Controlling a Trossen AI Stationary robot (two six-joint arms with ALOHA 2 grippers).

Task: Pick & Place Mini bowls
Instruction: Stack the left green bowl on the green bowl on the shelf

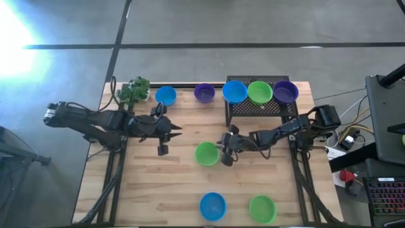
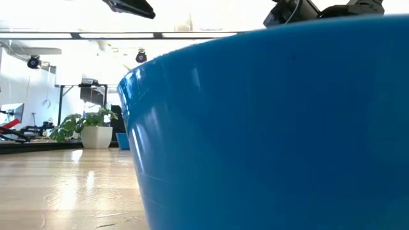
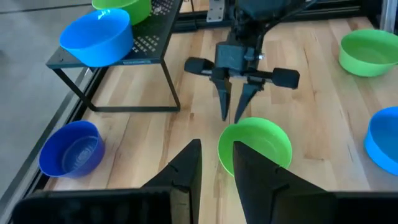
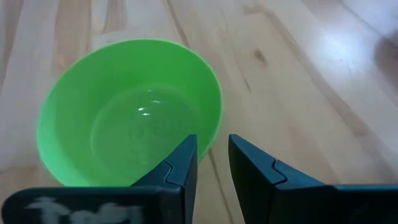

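A green mini bowl (image 1: 207, 154) stands upright on the wooden table near its middle. My right gripper (image 4: 212, 155) is at the bowl's right side, open, with one finger over the inside of the rim and the other outside it. My left gripper (image 1: 177, 130) hangs open above the table to the left of that bowl, holding nothing. Three more mini bowls sit on a black rack (image 1: 253, 109): blue (image 1: 235, 91), green (image 1: 259, 92) and purple (image 1: 285, 92). My right gripper comes at the green bowl's right-hand rim (image 4: 216, 127) slanting down from the table's right side, one finger (image 4: 180, 165) inside the bowl and one outside. Whether the fingers touch the rim I cannot tell. The bowl rests flat on the table.
Other bowls stand on the table: blue (image 1: 166, 95) and purple (image 1: 204, 92) at the far edge, blue (image 1: 212, 206) and green (image 1: 262, 208) at the near edge. A small potted plant (image 1: 134, 90) is at the far left corner. The near blue bowl (image 2: 275, 128) fills the low view.
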